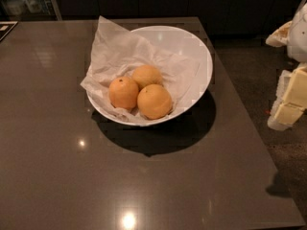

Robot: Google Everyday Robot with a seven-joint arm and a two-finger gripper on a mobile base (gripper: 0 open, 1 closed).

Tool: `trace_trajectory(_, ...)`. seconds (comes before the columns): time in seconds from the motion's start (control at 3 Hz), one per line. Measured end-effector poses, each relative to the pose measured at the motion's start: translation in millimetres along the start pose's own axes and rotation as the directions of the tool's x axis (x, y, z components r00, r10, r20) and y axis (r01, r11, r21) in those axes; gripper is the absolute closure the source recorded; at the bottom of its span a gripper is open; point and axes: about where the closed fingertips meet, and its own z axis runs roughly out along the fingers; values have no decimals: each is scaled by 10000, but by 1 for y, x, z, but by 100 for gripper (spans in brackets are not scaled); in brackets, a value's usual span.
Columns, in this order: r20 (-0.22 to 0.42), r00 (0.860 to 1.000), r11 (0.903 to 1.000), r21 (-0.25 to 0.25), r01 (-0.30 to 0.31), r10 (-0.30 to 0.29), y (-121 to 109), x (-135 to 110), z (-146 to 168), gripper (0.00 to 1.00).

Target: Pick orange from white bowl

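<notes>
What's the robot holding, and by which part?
Nothing is held. The pincer hangs at the right, apart from the white bowl, where the orange lies.

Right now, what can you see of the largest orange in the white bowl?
The orange is round, yellowish-orange, with dimpled skin and a faint stem dot. Largest of three, it sits whole at the front of the white bowl on the crumpled paper liner, touching the reddish orange beside it and the paler orange behind. Nothing grips it: the gripper is off at the picture's right, past the table edge, far from the bowl.
</notes>
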Motion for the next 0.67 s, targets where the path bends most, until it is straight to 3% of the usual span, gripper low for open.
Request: trace_trajectory(0.67, -176, 9998, 9999, -164, -13, 10, -6, -15, 3, 0)
